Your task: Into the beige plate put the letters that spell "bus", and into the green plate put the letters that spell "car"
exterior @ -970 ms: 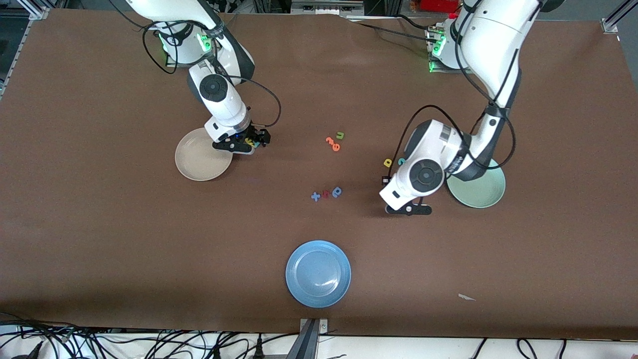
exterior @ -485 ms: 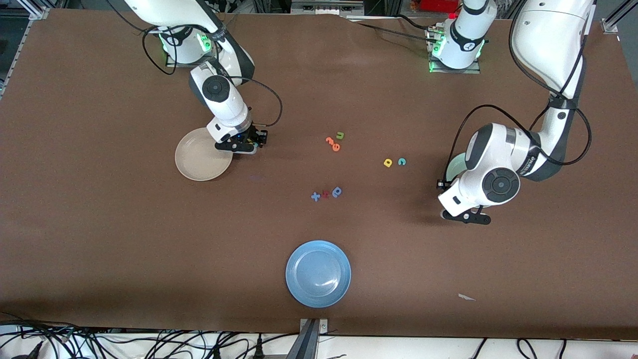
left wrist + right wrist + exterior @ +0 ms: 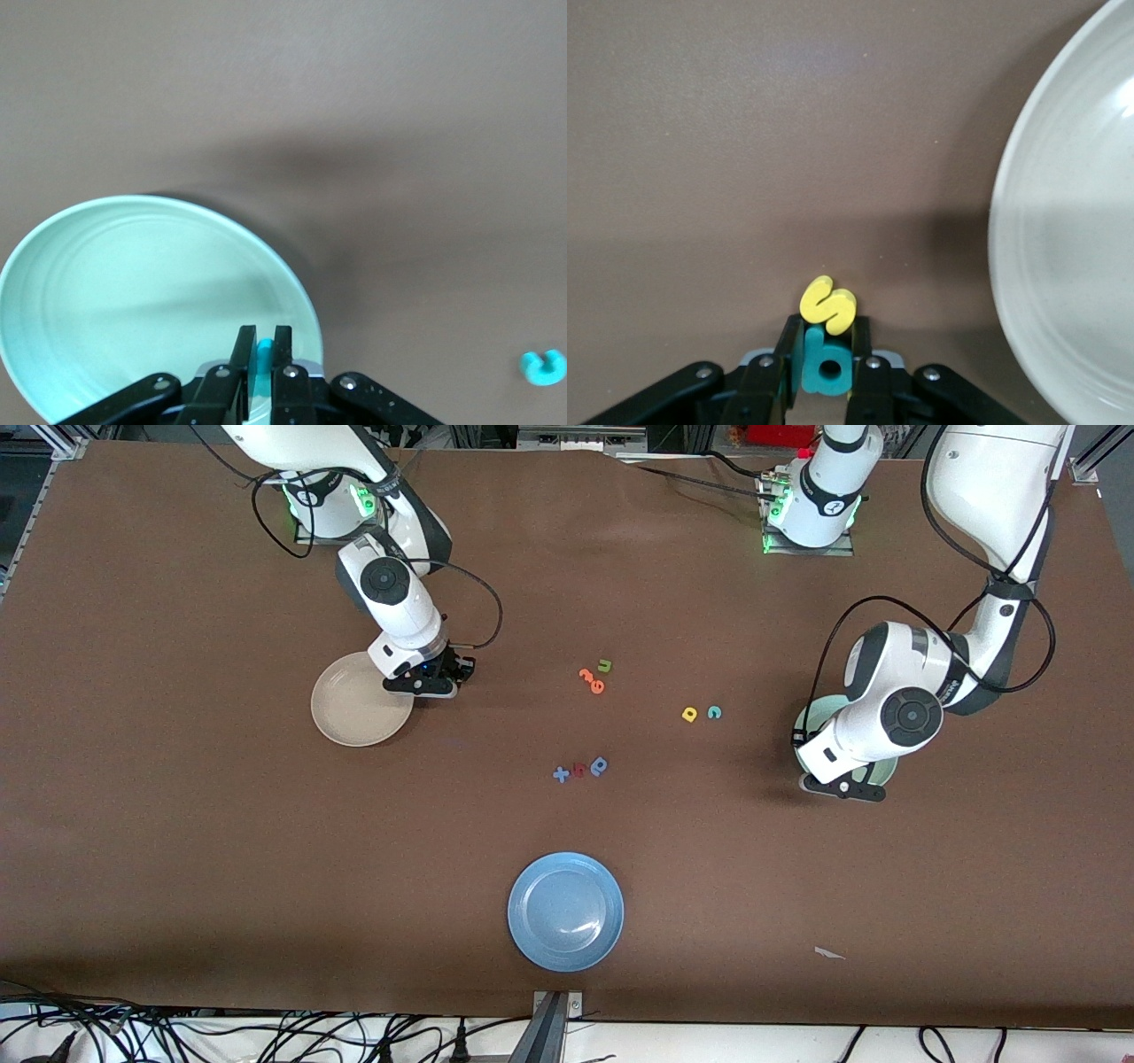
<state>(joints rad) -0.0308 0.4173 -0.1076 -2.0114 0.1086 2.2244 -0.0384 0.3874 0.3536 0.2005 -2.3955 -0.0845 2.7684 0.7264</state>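
Low over the table beside the beige plate [image 3: 350,708] [image 3: 1063,248], my right gripper [image 3: 434,684] [image 3: 827,326] is shut on the teal "b" [image 3: 827,363]. A yellow "s" [image 3: 828,304] lies against the "b" at the fingertips. Over the rim of the green plate [image 3: 883,771] [image 3: 133,292], my left gripper [image 3: 842,786] [image 3: 263,341] is shut on a teal letter [image 3: 264,347] seen edge-on; its shape cannot be read. A yellow "a" [image 3: 689,714] and a teal "c" [image 3: 714,711] [image 3: 542,367] lie side by side on the table between the plates.
A green "u" [image 3: 604,665] and orange pieces [image 3: 589,680] lie mid-table. Nearer the camera are a blue plus [image 3: 561,774], a red piece [image 3: 579,770] and a blue rounded letter [image 3: 600,765]. A blue plate [image 3: 565,911] sits near the front edge.
My right gripper's jaws have closed on the teal "b". My left arm has swung with its teal letter from beside the "a" and "c" to over the green plate's rim.
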